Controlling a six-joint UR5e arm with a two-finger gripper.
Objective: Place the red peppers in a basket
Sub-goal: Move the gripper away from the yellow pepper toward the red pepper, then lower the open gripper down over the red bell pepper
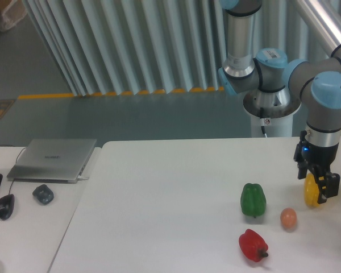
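Red pepper lies near desk front edge, stem pointing right, untouched. Green pepper just behind it, egg-shaped thing to right. Pincer near right edge, overlapping yellow pepper; grip state cannot be made out.
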